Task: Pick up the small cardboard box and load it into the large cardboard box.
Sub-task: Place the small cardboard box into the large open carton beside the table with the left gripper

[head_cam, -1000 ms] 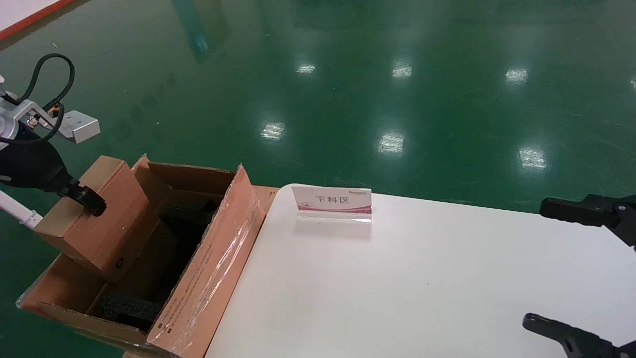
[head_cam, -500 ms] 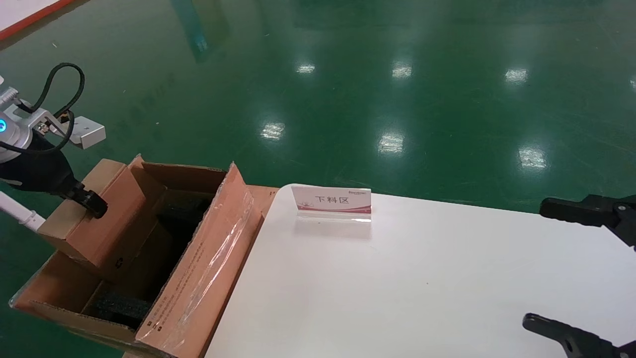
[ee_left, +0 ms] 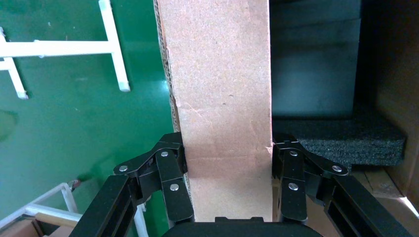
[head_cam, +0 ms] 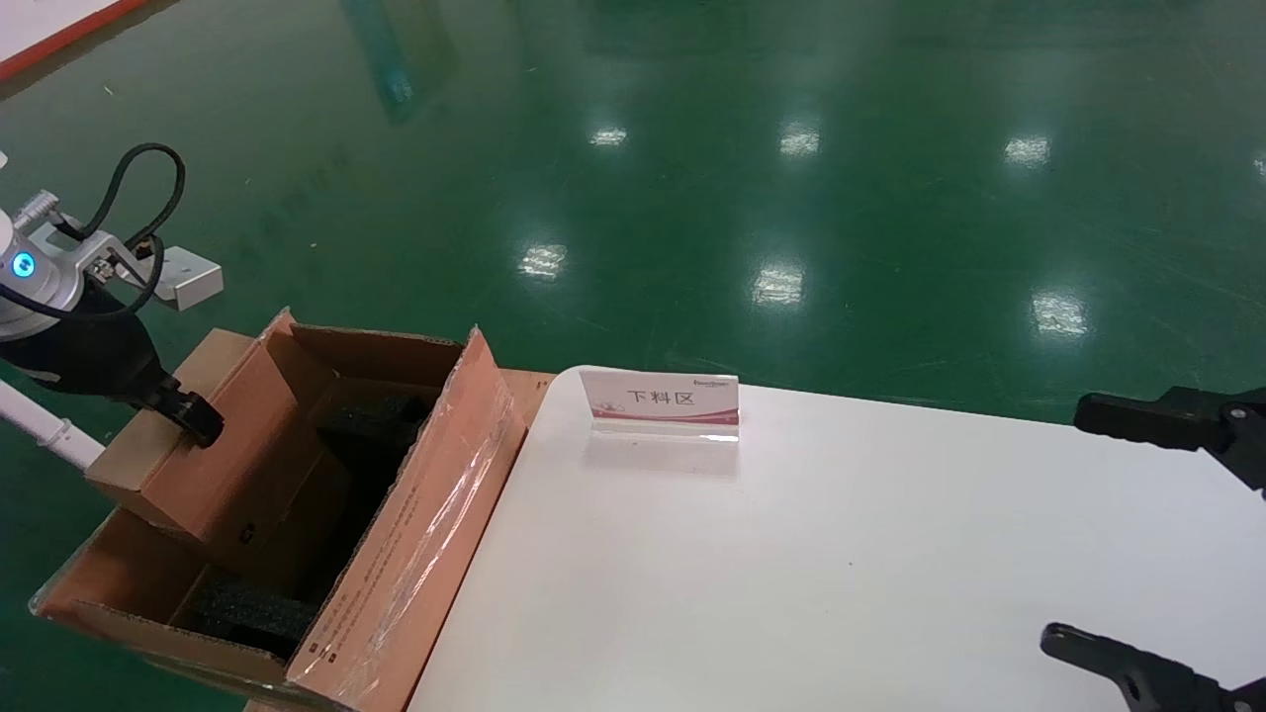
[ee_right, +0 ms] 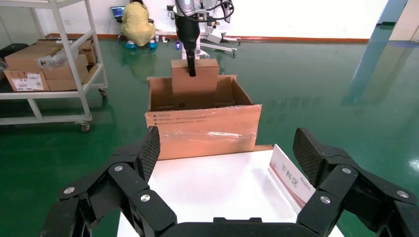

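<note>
The left hand is clamped on the small plain brown rectangular cardboard box, one finger pressed against each of its two broad sides in the left wrist view, where the hand straddles the carton. The small carton hangs tilted, its lower part inside the large brown corrugated cardboard box with upright flaps, close against that box's left wall, its upper end above the rim. Two blocks of black foam show inside the large box: one at the far end and one at the near end, the latter below the carton's lower corner. The flap nearest the white table carries glossy clear tape and a line of small print, and it stands between the box's interior and the table edge. On the table stands one white and red sign card with printed characters. The right hand is parked above the table's right end, fingers spread wide and holding nothing. In the right wrist view a white metal shelf trolley with brown cartons stands on the green floor.
</note>
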